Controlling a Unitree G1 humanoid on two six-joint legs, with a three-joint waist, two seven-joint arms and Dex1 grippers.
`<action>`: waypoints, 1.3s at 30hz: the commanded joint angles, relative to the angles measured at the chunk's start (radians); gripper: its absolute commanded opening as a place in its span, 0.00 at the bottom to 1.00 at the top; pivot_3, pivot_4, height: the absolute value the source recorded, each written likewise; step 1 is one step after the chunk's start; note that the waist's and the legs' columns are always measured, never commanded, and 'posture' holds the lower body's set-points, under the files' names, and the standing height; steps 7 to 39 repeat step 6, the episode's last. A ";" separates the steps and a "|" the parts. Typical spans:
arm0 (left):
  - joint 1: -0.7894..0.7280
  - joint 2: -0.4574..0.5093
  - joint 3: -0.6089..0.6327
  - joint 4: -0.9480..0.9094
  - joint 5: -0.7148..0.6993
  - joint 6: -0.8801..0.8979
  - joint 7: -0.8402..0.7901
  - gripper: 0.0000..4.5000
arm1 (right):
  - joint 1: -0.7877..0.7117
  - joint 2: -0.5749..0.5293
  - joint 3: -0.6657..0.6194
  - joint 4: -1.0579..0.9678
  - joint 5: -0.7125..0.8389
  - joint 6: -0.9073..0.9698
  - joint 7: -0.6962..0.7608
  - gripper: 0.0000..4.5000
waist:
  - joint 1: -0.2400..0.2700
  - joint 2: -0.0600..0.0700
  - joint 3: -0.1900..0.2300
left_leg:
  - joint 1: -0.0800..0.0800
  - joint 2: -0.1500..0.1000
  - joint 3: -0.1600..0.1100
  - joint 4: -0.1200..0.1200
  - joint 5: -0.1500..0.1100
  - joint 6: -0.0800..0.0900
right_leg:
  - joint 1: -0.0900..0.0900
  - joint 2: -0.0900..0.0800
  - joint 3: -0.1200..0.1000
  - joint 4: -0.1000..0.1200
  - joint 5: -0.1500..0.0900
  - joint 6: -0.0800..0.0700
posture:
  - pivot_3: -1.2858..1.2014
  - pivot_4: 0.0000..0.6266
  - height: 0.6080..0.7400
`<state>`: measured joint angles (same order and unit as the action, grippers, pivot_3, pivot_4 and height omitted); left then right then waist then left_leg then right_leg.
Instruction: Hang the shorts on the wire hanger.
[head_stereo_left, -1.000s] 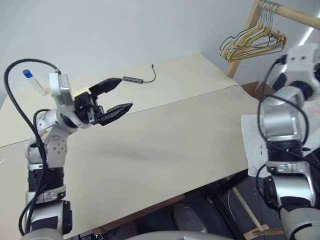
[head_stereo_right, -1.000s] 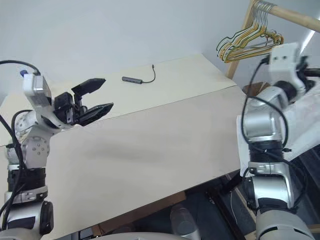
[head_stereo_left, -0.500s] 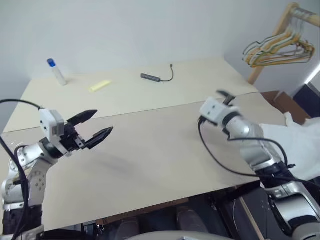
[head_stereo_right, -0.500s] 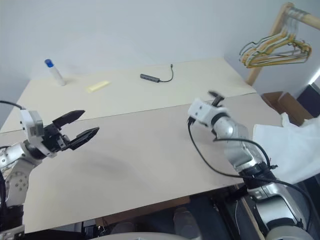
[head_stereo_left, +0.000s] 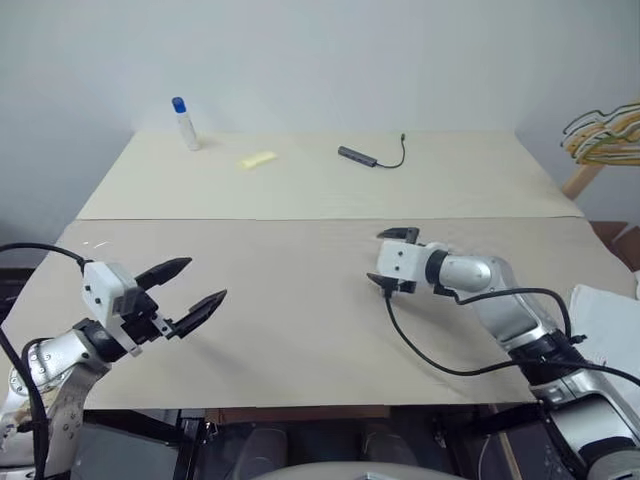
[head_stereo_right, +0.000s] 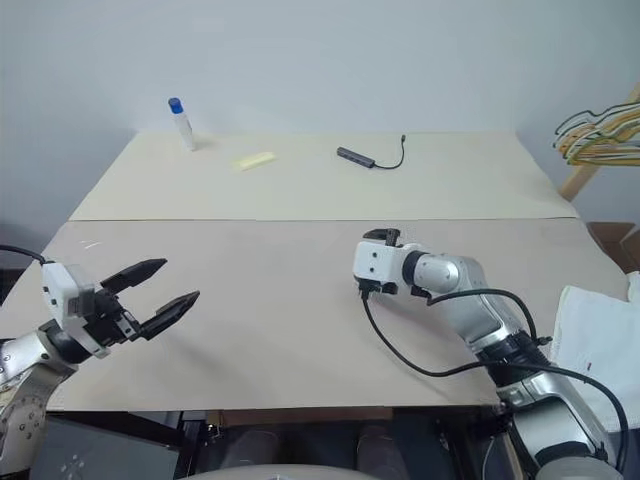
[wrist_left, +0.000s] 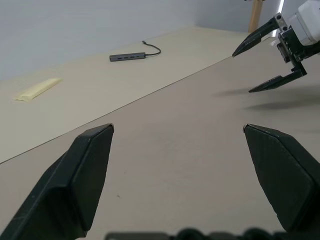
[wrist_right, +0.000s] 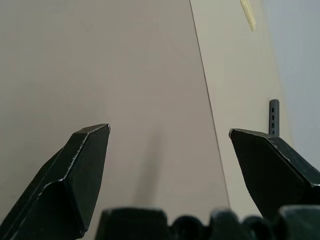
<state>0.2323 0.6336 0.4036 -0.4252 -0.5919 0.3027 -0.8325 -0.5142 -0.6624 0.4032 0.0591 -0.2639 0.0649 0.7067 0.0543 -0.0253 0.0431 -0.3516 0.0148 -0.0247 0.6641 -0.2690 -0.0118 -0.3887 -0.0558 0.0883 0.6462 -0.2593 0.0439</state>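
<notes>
White cloth, the shorts (head_stereo_right: 592, 335), lies low at the far right, off the right end of the table (head_stereo_left: 300, 340). The wire hangers are in view on the rack at the right. My left gripper (head_stereo_left: 207, 278) hovers open over the table's near left corner with nothing between its fingers, pointing right. Over the middle of the table my right gripper (head_stereo_left: 386, 258) is open and empty too, pointing left and slightly down. In the left wrist view the right gripper (wrist_left: 242, 72) faces the left one across bare tabletop.
At the table's far side stand a blue-capped bottle (head_stereo_left: 183, 122), a yellow strip (head_stereo_left: 257, 159) and a dark USB hub with its cable (head_stereo_left: 358, 155). A bunch of yellow and dark hangers (head_stereo_left: 606, 128) hangs on a wooden rack at the right.
The camera has swung back toward the table. My right arm came from beside the cloth over to the table's middle and dropped lower. My left gripper sank and drew back toward the near edge.
</notes>
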 joint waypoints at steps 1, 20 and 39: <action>-0.024 -0.003 -0.001 -0.042 0.004 -0.017 0.026 1.00 | -0.027 0.002 -0.024 0.014 -0.021 -0.036 0.001 0.99 | 0.009 0.000 0.000 | 0.000 0.000 0.000 0.000 0.000 0.000 | 0.000 0.000 0.000 0.000 0.000 0.000 | 0.61 0.00 1.00; -0.023 0.009 -0.005 -0.041 0.014 -0.019 0.024 1.00 | -0.014 0.036 -0.030 0.000 -0.026 -0.026 -0.002 0.99 | 0.016 0.000 0.000 | 0.000 0.000 0.000 0.000 0.000 0.000 | 0.000 0.000 0.000 0.000 0.000 0.000 | 0.61 0.00 1.00; -0.023 0.009 -0.005 -0.041 0.014 -0.019 0.024 1.00 | -0.014 0.036 -0.030 0.000 -0.026 -0.026 -0.002 0.99 | 0.016 0.000 0.000 | 0.000 0.000 0.000 0.000 0.000 0.000 | 0.000 0.000 0.000 0.000 0.000 0.000 | 0.61 0.00 1.00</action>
